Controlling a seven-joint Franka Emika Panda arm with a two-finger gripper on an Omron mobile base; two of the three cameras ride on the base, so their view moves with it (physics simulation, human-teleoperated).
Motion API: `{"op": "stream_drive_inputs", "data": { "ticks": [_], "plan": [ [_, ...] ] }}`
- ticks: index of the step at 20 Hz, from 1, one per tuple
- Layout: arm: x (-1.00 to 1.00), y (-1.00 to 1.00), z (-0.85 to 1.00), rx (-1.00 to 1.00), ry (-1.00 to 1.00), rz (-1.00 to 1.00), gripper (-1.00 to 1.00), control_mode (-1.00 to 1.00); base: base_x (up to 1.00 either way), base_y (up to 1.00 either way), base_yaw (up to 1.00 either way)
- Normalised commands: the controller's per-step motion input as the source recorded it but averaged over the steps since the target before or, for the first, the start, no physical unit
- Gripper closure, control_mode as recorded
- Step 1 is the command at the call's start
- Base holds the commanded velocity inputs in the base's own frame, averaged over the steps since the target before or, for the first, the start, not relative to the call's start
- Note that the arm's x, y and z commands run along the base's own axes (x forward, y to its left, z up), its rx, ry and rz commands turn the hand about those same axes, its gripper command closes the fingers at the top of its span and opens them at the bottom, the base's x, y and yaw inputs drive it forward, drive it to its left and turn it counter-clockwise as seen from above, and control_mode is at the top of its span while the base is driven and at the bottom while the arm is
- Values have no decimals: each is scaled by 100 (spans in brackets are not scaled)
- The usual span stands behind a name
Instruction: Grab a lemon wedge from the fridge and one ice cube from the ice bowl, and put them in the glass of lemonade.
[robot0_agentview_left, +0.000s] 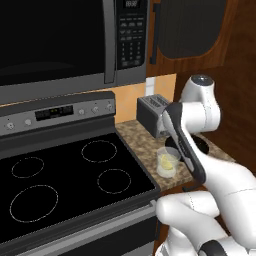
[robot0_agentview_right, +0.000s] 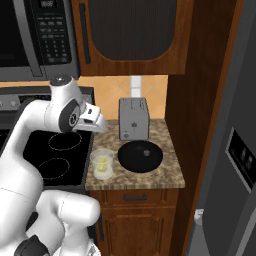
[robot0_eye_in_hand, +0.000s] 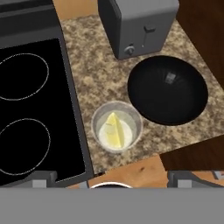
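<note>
The fridge (robot0_agentview_right: 235, 150) is a tall grey steel wall at the right, smooth, with a dark panel set in its door. Left of the brown wooden cabinet side lies the stove (robot0_agentview_left: 70, 175), a flat glossy black top with thin white rings. Above it hangs the microwave (robot0_agentview_left: 65, 40), dark glass with a grey button pad. Between stove and cabinet is the table (robot0_eye_in_hand: 92, 74), a narrow speckled stone top in brown and beige. At its back stands the toaster (robot0_eye_in_hand: 138, 26), a boxy grey metal body with a small knob. Just in front of it sits the ice bowl (robot0_eye_in_hand: 167, 89), round, shallow and shiny black, with one small grey lump inside. Near the bowl, on the stove side, stands the glass of lemonade (robot0_eye_in_hand: 117, 127), a round translucent tumbler. The lemon wedge (robot0_eye_in_hand: 114, 129), bright yellow and pointed, lies inside this glass. The gripper (robot0_agentview_right: 95, 120) hangs above the glass; its jaws are fully spread and hold nothing.
</note>
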Motion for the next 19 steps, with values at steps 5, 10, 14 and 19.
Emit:
{"op": "stream_drive_inputs", "data": {
  "ticks": [5,10,14,19],
  "plan": [
    [-22,4,3,0,-4,-1,-100,-100,0,0,0],
    [-27,0,2,0,0,0,-100,-100,0,0,0],
    [-34,5,17,0,-2,0,-100,-100,0,0,0],
    [-34,1,24,1,-6,0,-100,-100,0,0,0]
  ]
}}
